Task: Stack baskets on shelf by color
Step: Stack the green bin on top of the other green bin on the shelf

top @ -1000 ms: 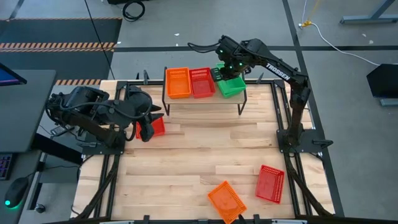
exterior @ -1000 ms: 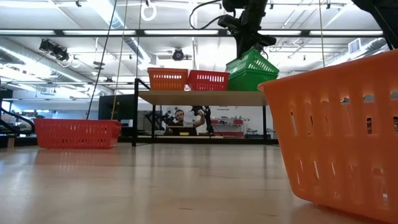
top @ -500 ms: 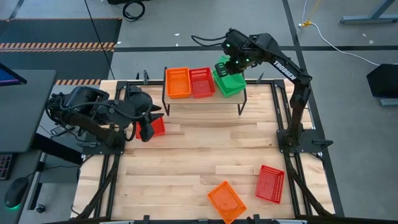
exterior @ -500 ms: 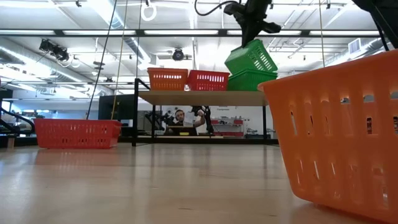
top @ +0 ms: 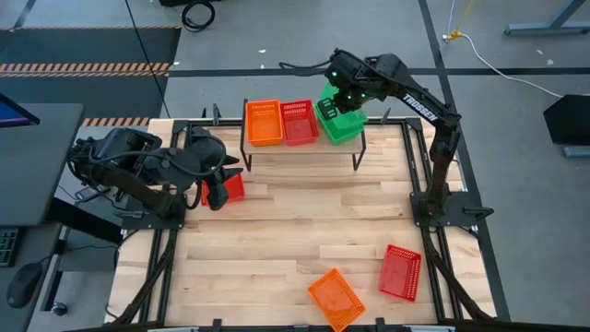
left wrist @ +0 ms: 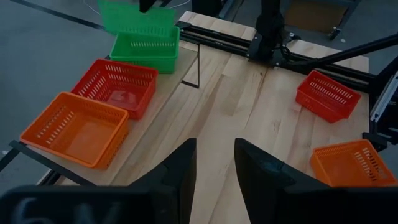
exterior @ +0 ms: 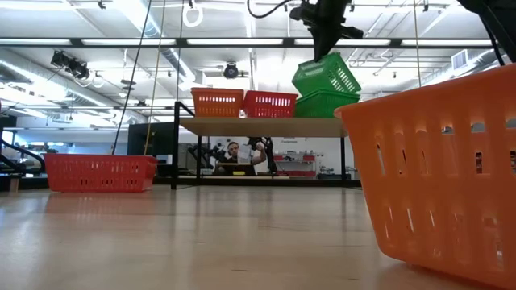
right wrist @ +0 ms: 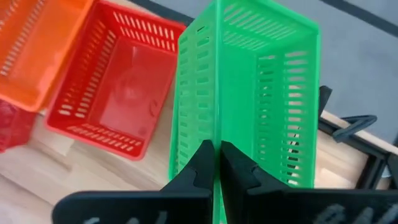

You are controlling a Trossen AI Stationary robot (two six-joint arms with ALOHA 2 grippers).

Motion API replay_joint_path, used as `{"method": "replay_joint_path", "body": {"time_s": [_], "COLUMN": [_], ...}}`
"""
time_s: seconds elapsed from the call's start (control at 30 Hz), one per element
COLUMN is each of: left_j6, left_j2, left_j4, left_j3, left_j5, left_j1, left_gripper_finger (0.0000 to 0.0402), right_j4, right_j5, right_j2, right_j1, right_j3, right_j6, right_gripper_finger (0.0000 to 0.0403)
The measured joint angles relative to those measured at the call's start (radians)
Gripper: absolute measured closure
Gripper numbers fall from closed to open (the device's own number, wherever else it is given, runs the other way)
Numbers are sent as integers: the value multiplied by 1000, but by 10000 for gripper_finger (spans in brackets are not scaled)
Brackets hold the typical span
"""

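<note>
The shelf [top: 304,150] stands at the table's far edge. An orange basket [top: 263,122], a red basket [top: 300,122] and a green basket [exterior: 322,105] rest on its top board by their bases. My right gripper [exterior: 326,36] is above the shelf's right end, shut on a second green basket [exterior: 325,75], which is tilted over the first. My left gripper [left wrist: 214,165] is open at the table's left side, beside a red basket [top: 232,187] that sits on the tabletop. My right gripper pinches one side wall of the upper green basket at its rim [right wrist: 215,140], one finger inside and one outside. The fingers come from above, pointing down. The basket hangs tilted below them; whether its low corner touches the lower green basket's rim, I cannot tell.
An orange basket [top: 335,297] and a red basket [top: 400,272] lie near the table's near right edge. The orange one fills the low view's right side [exterior: 435,177]. Bare wood planks [top: 304,212] spread across the table's middle. A person shows in the room beyond the shelf [exterior: 234,151].
My right gripper has risen above the shelf's right end, staying shut on the upper green basket. The basket, which sat tilted in the lower green one, has been lifted and tipped more steeply. The lower green basket has stayed on the shelf.
</note>
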Motion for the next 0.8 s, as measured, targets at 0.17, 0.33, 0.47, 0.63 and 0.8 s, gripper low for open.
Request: {"method": "replay_joint_path", "body": {"time_s": [0.17, 0.33, 0.47, 0.63, 0.8], "left_j6": [0, -14, -27, -26, -26], "left_j2": [0, 0, 0, 0, 0], "left_j4": [0, 0, -1, -1, -1], "left_j3": [0, 0, 0, 0, 0], "left_j5": [0, 0, 0, 0, 0], "left_j1": [0, 0, 0, 0, 0], "left_gripper_finger": [285, 285, 285, 285, 285], "right_j4": [3, 23, 33, 90, 129], "right_j5": [-3, -4, 0, -26, -91], "right_j2": [1, 1, 1, 2, 2], "right_j1": [0, 1, 1, -4, -14], "right_j3": [-79, -151, -171, -173, -173], "right_j6": [-3, 8, 17, 45, 57], "right_gripper_finger": [393, 393, 393, 381, 343]}}
